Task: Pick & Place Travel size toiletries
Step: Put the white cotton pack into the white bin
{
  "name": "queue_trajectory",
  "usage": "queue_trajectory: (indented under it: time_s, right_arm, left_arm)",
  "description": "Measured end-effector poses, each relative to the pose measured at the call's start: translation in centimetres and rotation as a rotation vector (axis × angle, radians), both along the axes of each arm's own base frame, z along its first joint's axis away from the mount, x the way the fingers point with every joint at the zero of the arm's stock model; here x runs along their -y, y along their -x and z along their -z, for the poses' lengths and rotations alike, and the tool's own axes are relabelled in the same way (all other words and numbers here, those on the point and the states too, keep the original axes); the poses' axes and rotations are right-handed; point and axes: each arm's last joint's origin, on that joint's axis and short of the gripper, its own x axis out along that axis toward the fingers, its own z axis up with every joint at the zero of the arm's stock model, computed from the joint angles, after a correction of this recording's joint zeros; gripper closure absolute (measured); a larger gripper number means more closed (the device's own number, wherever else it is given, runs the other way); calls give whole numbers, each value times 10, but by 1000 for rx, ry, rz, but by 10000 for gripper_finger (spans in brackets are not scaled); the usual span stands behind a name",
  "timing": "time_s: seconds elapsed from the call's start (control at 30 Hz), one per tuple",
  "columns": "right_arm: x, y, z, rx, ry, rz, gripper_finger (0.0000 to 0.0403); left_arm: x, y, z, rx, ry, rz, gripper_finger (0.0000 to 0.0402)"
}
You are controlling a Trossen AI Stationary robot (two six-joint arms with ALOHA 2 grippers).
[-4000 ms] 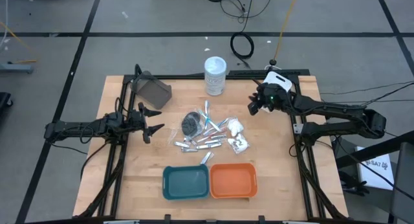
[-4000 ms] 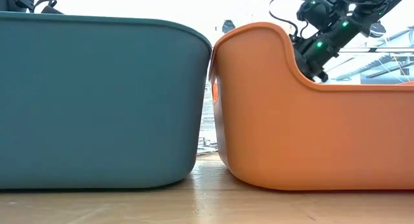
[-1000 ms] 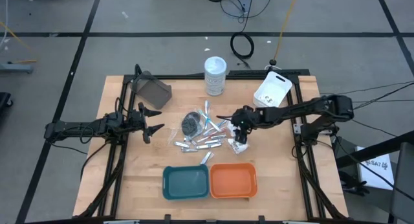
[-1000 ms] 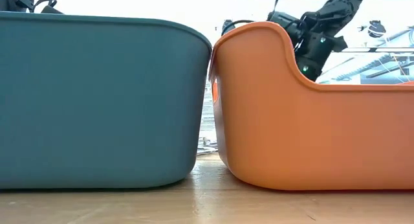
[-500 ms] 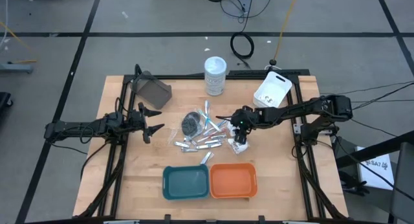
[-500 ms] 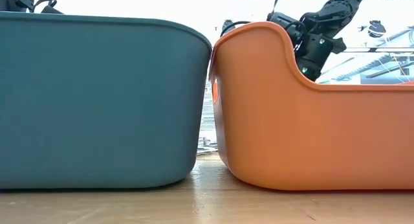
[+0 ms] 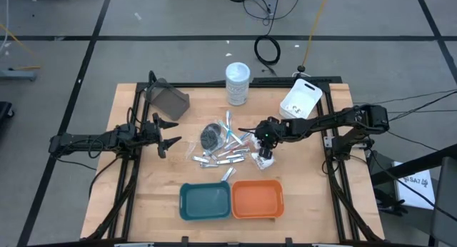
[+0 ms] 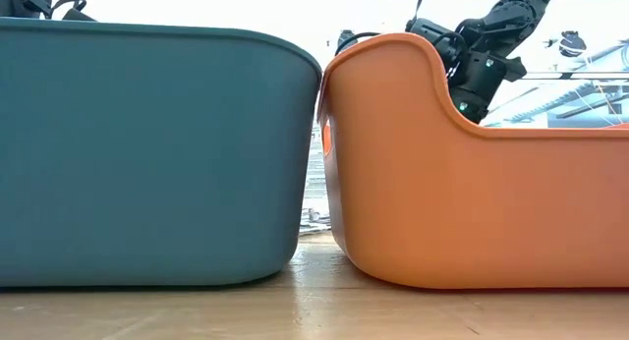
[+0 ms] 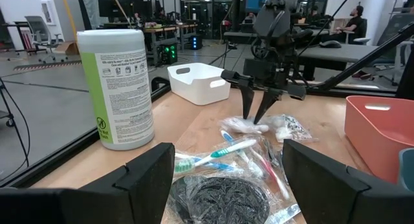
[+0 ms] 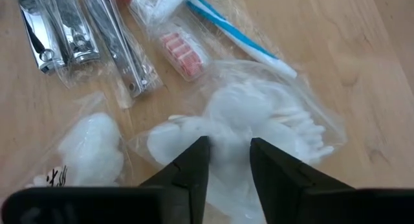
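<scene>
The toiletries lie in a loose pile (image 7: 228,148) at the table's middle: a dark round bundle (image 7: 211,135), wrapped silver clippers (image 10: 65,36), toothbrushes (image 9: 220,149), a white packet with black print (image 9: 294,127) and a clear bag of white cotton pieces (image 10: 259,114). My right gripper (image 7: 265,143) stands over the pile's right side, part open over that clear bag. My left gripper (image 7: 170,137) waits open, left of the pile, touching nothing. My right gripper is about to pinch the clear bag of cotton pieces between its two fingers (image 10: 194,166), at the bag's upper film (image 10: 229,130) near its middle. The fingers come from above, pointing down (image 9: 253,114). The bag rests flat on the table.
A teal tray (image 7: 206,213) and an orange tray (image 7: 257,212) sit side by side at the near edge. A tall white-lidded jar (image 7: 238,83) stands at the far edge, a white bin (image 7: 300,98) at far right, a grey box (image 7: 168,99) at far left.
In the four seconds before now, my right gripper travelled from the far right corner toward the pile and came down onto its right side. Over the last second it has stayed almost where it is, and the pile has not moved.
</scene>
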Motion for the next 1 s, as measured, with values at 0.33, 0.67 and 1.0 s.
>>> queue_trajectory:
  time_s: [0.33, 0.67, 1.0]
  right_arm:
    - [0, 0, 0, -1, 1, -2, 361]
    - [0, 0, 0, -4, 13, -20, 399]
    - [0, 0, 0, -5, 15, -25, 402]
  left_arm:
    - [0, 0, 0, 0, 0, 0, 121]
    - [0, 0, 0, 0, 0, 0, 121]
    - [0, 0, 0, 0, 0, 0, 121]
